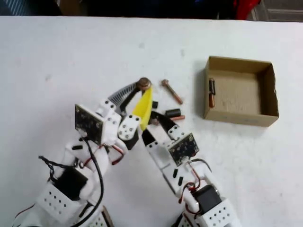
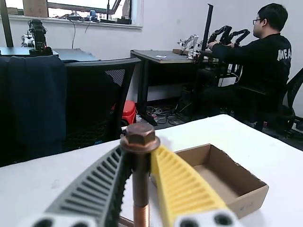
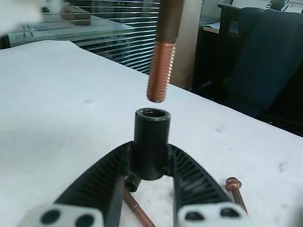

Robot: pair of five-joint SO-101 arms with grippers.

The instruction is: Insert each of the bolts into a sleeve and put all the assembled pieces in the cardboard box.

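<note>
Bolt [image 2: 139, 136] upright in left claw [image 2: 140, 153], clamped on shank, hex head on top. Threaded tip hangs just above mouth of sleeve [image 3: 151, 127] (black, upright), not yet in. Right claw [image 3: 150, 156] pinches sleeve from both sides. Loose bolt [image 1: 171, 91] lies on worktop [image 1: 71, 52], between claws and cardboard box [image 1: 239, 62]. Assembled piece [image 1: 211, 92] inside box, against wall nearest loose bolt.

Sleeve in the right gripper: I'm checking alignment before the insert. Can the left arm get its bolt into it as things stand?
Probably yes. The bolt in the left gripper hangs with its threaded tip just above the open mouth of the sleeve, nothing between them; it looks slightly tilted.
</note>
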